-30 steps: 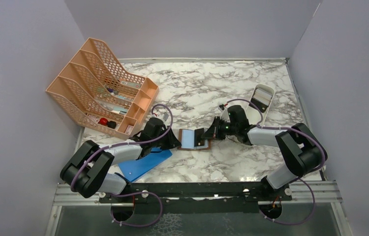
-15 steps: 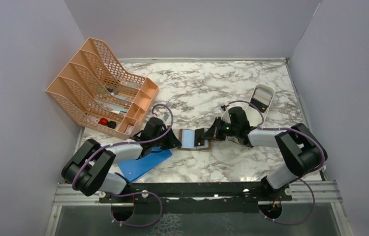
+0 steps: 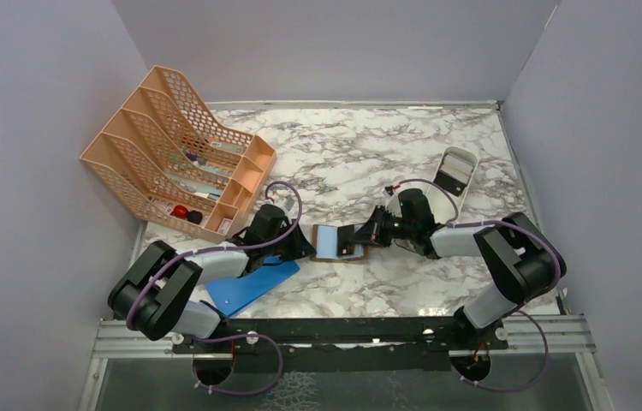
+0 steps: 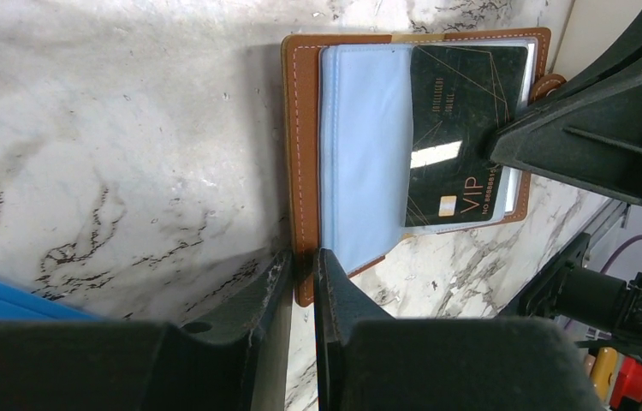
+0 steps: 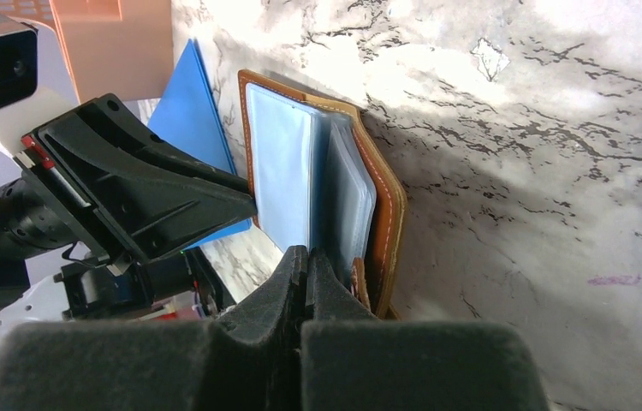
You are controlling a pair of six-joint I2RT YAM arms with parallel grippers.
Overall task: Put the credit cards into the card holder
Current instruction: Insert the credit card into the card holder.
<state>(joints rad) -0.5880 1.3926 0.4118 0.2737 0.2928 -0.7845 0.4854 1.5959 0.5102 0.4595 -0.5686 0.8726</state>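
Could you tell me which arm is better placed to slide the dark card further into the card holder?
The right arm. The right gripper is shut on the dark card, which looks partly inside a clear sleeve, while the left gripper merely pinches the card holder by its edge.

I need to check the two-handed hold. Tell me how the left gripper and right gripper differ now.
The left gripper holds its fingers slightly apart, pinching the brown card holder by its cover edge; the right gripper has its fingers pressed fully together. The left gripper is at the holder's left half, the right gripper at the half with the black VIP card. Both are black and meet at the open holder.
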